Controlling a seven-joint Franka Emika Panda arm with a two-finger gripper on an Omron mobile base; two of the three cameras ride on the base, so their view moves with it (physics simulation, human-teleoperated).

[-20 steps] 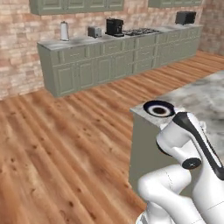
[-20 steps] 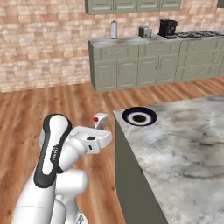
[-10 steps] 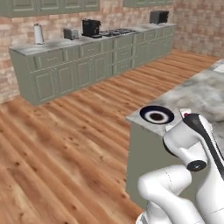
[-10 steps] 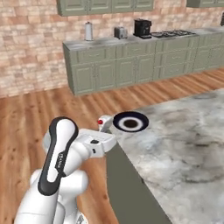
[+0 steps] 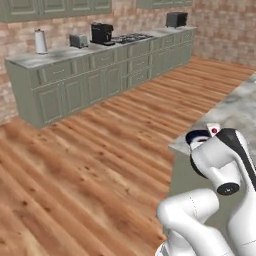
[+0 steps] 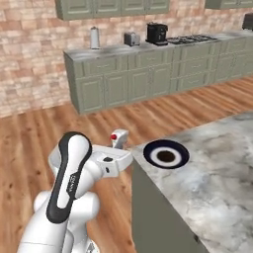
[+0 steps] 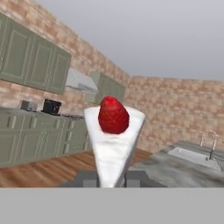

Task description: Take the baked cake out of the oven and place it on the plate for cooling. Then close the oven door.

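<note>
Folded tight above the base, white arm (image 6: 69, 183) bent sharply at the elbow, forearm reaching level toward the corner of the marble tabletop (image 6: 217, 173). At its end, claw (image 6: 118, 142) closed on the cake (image 7: 113, 140), a white wedge of a slice topped with a red strawberry (image 7: 113, 115), held upright between the two dark fingertips (image 7: 86, 178). From the right base camera, slice showing as a small white piece with a red dot, poking up above the hand, just beside the tabletop's near corner and not over it. From the left base camera, same white tip with red dot (image 5: 213, 130) peeking over the arm's upper joint.

Just past the claw, near the corner on the marble, dark-rimmed plate (image 6: 166, 155) with a pale ring round a dark centre, bare, close to the slice but apart from it.

Further out, wooden floor (image 5: 75, 165) stretching to a run of grey-green cabinets (image 6: 138, 79) against a brick wall. On top of that far run: white paper towel roll (image 6: 94, 38), toaster (image 6: 131, 38), black coffee machine (image 6: 157, 33), stove burners (image 6: 190, 38).
</note>
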